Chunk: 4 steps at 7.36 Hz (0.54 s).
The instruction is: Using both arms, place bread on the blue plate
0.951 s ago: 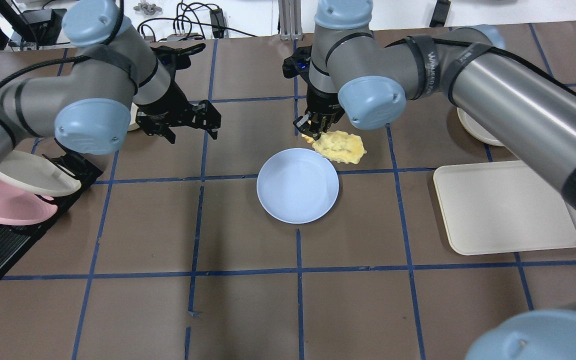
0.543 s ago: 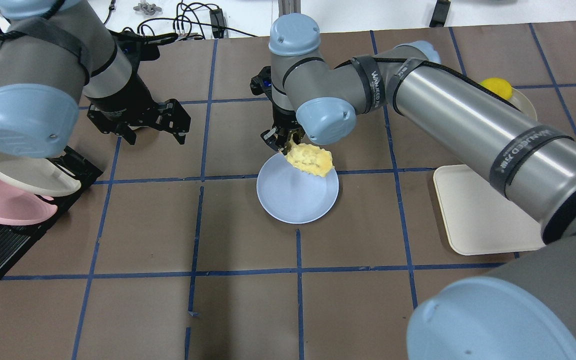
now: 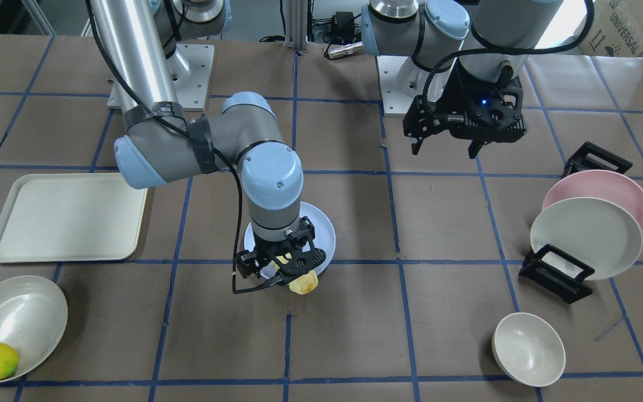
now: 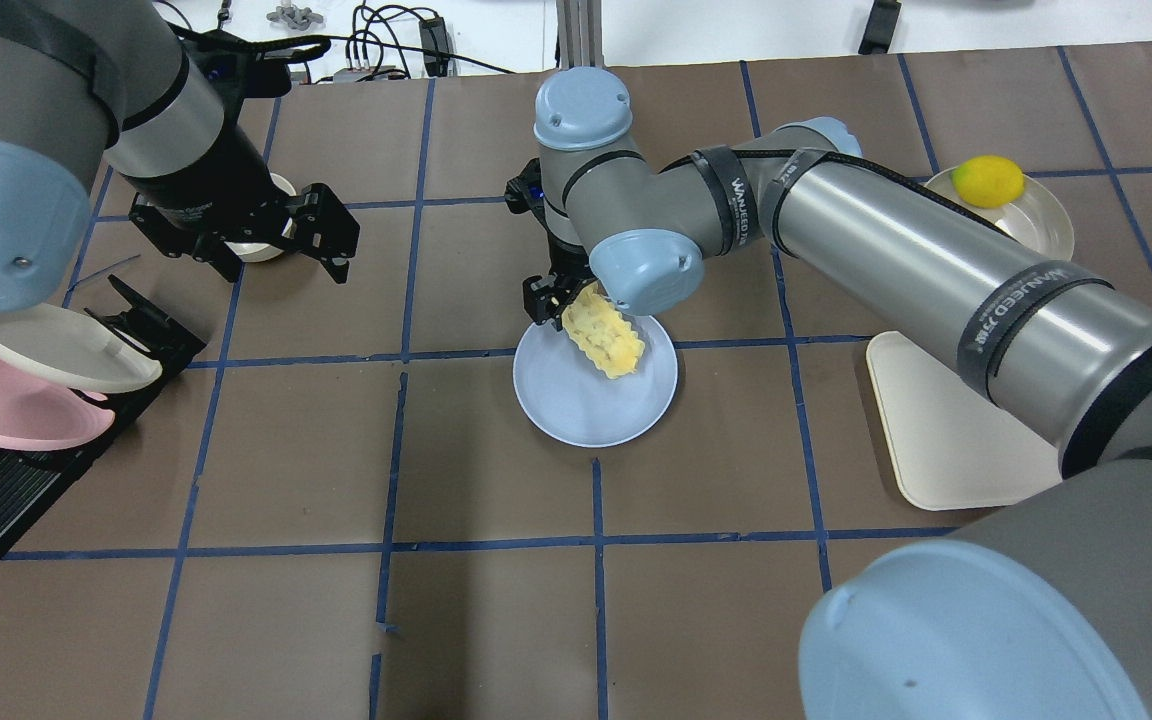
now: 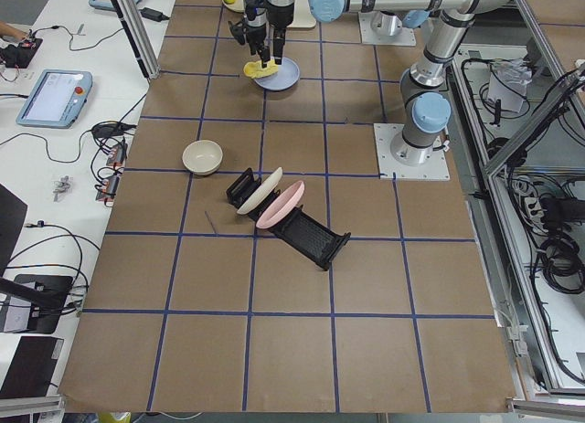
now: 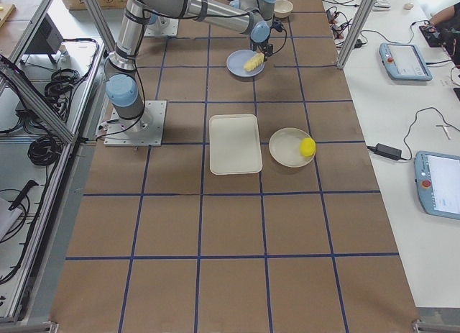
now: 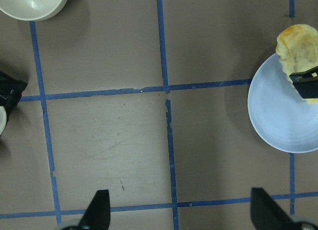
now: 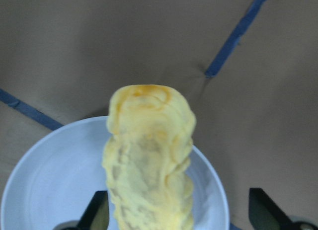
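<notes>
Off to my left, well clear of the work, my left gripper [image 4: 288,258] hangs above the table with its jaws spread wide and nothing in them. From overhead it covers most of a bowl [image 7: 32,4]. At centre my right gripper [image 3: 283,269] is down over the far edge of the plate [image 4: 576,405]. The bread [image 4: 604,338] lies slantwise across that plate, its orange end poking past the far rim. My wrist camera shows my fingers [image 8: 99,212] standing wide on either side of the roll, with a clear gap on one side, so I judge these jaws open and the bread unclamped. That puts me at the very end of the placing step. Next I should lift straight up without brushing the roll, since its overhanging end could tip it off the rim; a small push inward might be wise. Some things I cannot settle. My own wrist joint hides the jaws from overhead, and the roll's near end is cut off at the bottom of the wrist view. I also cannot tell whether the bread sits fully on the plate or leans on a finger.
</notes>
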### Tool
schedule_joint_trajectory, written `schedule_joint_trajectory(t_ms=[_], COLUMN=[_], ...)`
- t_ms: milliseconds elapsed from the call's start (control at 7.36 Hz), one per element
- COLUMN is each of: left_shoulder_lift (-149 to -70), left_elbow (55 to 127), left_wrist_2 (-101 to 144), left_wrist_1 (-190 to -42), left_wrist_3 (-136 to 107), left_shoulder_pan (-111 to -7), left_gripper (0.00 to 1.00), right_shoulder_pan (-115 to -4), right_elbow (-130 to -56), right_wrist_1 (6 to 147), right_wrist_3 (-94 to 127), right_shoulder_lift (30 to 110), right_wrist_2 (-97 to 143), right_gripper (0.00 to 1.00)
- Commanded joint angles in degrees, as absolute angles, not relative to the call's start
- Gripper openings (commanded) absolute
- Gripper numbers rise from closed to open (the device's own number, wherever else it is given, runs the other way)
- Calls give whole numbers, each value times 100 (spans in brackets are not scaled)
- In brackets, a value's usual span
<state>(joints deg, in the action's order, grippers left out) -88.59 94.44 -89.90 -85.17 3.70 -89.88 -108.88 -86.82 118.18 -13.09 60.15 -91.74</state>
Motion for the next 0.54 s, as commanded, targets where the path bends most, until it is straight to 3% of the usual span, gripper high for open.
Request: schedule_joint_trajectory(t_ms=[0, 407], left_shoulder_lift=[-8877, -9122], left_elbow=[9369, 8738], left_wrist_2=[-8991, -8991], left_wrist_1=[-8665, -9289], left_wrist_3=[369, 264], left_shoulder_pan=[-8983, -8947], left_gripper=[100, 100], right_shoulder_pan=[-10356, -9592], right_elbow=[-8963, -10200], right_wrist_1=[11446, 11208], right_wrist_3=[-1955, -2197], right_shoulder_lift=[6711, 8466], right_wrist_2=[-9290, -9080], right_gripper=[100, 100])
